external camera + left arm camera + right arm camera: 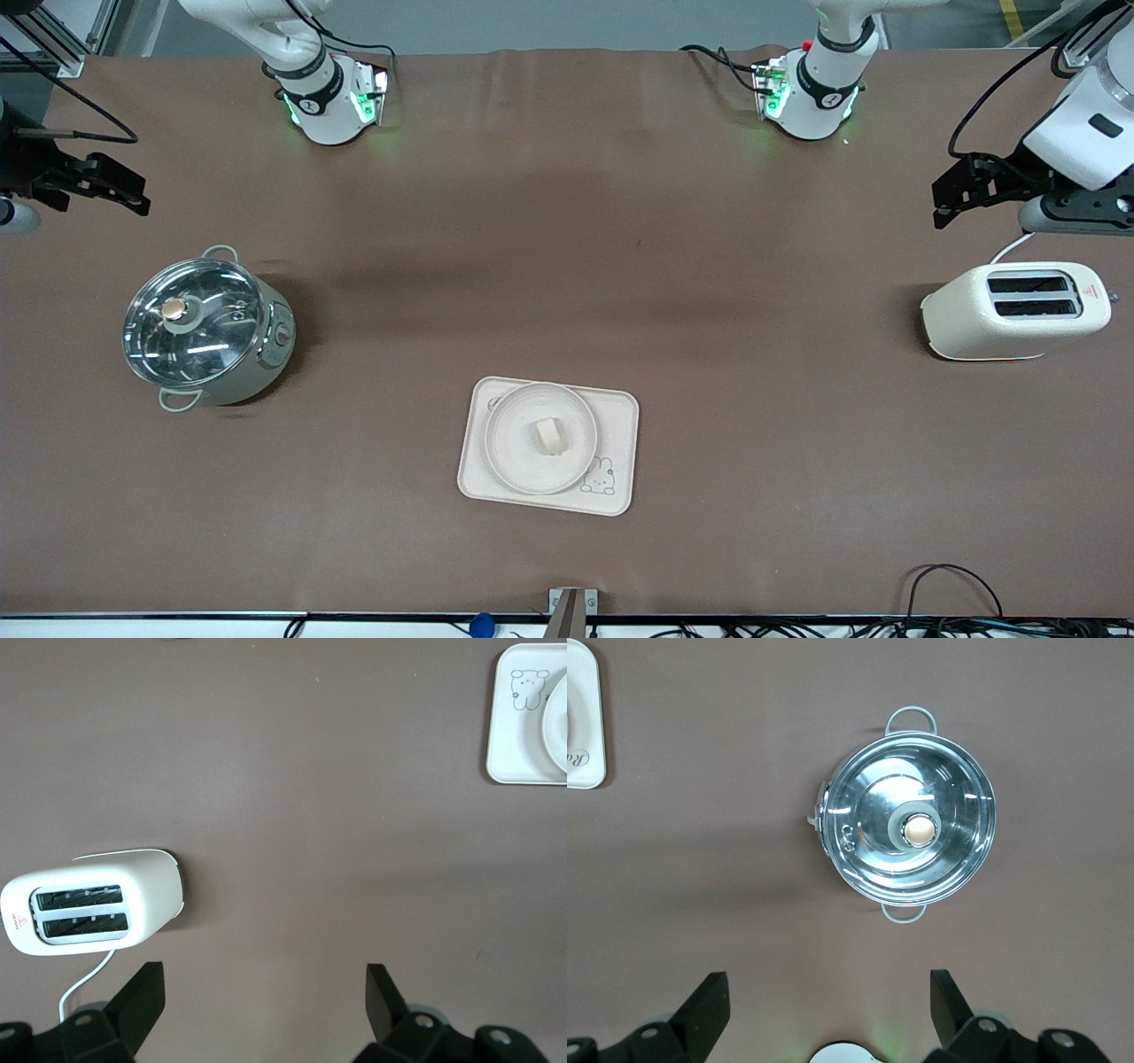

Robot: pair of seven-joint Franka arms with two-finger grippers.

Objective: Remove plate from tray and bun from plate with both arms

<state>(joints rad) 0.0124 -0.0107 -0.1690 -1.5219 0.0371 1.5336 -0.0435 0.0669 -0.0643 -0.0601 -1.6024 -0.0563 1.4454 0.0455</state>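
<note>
The round cream-white plate [518,456] lies on the rabbit tray [620,416] near the front camera at the table's middle. The small pale bun [549,436] sits on the plate's middle. My left gripper [961,190] is open and empty, up over the table at the left arm's end, above the toaster. In the left wrist view its jaws [264,992] stand wide apart over bare table. My right gripper [111,186] is open and empty, up over the right arm's end, above the pot. In the right wrist view its jaws [829,997] stand wide apart.
A cream two-slot toaster [1014,312] with a white cord stands at the left arm's end; it shows in the left wrist view [89,902]. A steel pot with a glass lid [202,328] stands at the right arm's end, also in the right wrist view [908,828]. Cables lie along the front edge.
</note>
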